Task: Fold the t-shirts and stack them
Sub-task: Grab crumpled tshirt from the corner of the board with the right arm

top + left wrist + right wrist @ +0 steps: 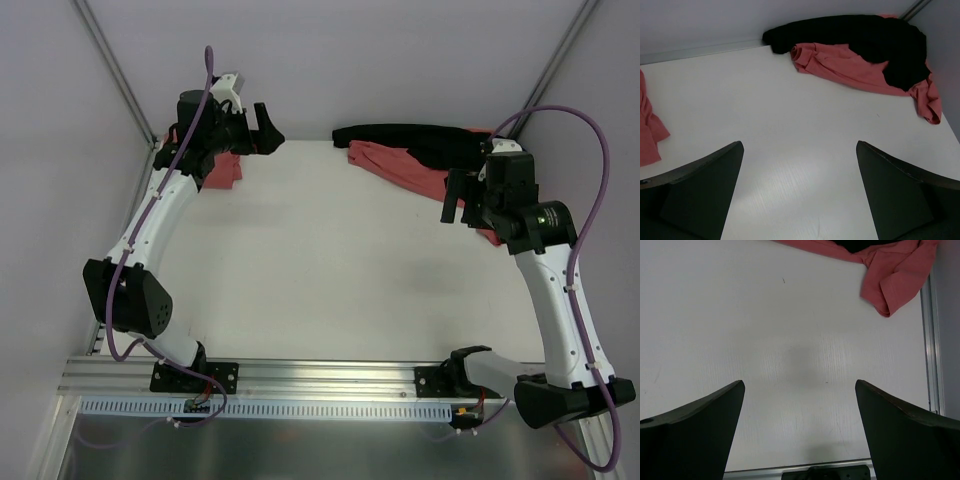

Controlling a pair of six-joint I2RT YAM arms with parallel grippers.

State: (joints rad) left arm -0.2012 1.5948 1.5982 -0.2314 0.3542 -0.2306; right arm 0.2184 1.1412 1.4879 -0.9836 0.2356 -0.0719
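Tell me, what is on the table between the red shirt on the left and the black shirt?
Nothing. Only bare white table lies between the left red shirt and the black shirt, as the top and left wrist views show.

Setting: robotics lab test cell. Evidence, seen from above: white table [320, 290] boxed in by plain pale panels [330, 60] on 3 sides, w/ bare metal struts [108, 60] at the far corners. Extruded alu. rail [330, 375] along near edge carries bases of left arm [150, 225] and right arm [560, 290]. Purple cables [548, 108] run exposed along both arms. Slotted strip [300, 408] sits just below rail.
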